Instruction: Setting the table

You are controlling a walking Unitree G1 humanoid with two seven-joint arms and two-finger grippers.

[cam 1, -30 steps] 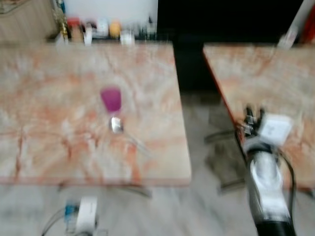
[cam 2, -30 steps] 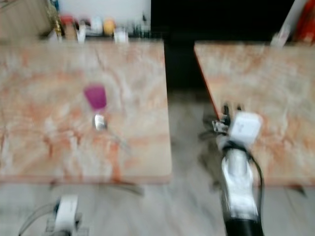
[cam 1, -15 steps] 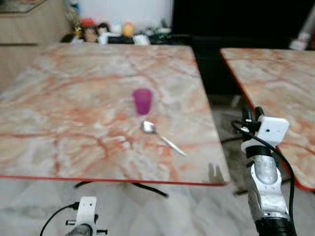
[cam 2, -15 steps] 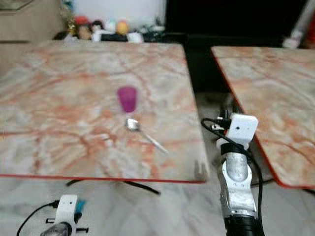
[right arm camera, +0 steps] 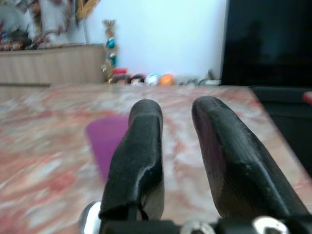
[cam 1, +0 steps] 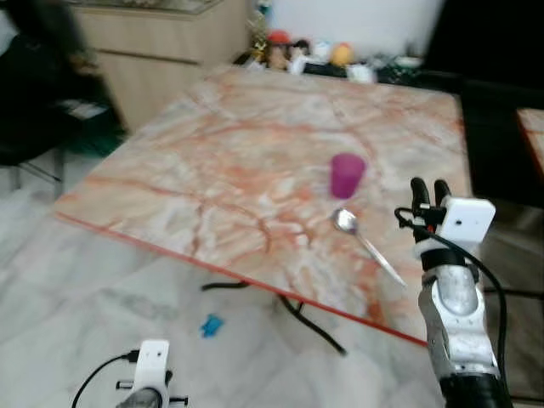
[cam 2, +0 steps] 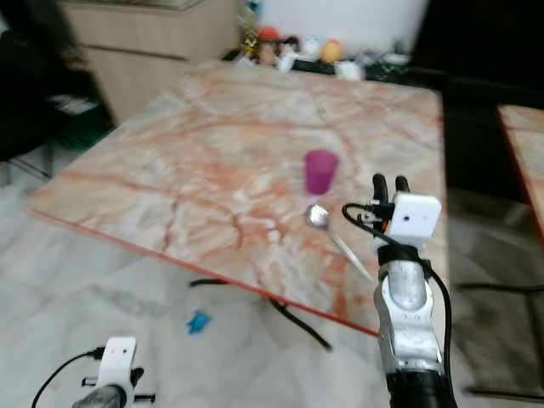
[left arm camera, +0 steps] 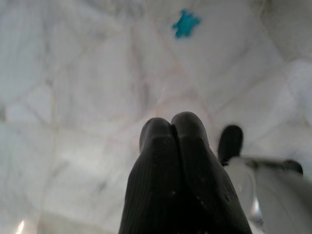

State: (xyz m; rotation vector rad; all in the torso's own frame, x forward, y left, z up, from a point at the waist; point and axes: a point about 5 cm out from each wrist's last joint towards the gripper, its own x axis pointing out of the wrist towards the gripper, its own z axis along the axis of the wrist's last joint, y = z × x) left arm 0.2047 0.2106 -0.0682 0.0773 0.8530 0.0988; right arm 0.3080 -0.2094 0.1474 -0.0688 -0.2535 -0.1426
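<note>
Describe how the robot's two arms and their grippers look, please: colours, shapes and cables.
The right arm is a silver metal tube with a black base; a white boxy camera module sits at its wrist, and black cables loop beside it. The right gripper has two long, rounded black fingers with a matt surface. The left gripper has the same black fingers, finely ribbed. The left wrist carries a white module and a black cable.

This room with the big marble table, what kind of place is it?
Probably a home dining area: a large marble-patterned table bearing a purple cup and a spoon, a wooden sideboard behind, small ornaments along the wall, and a pale tiled floor.
</note>
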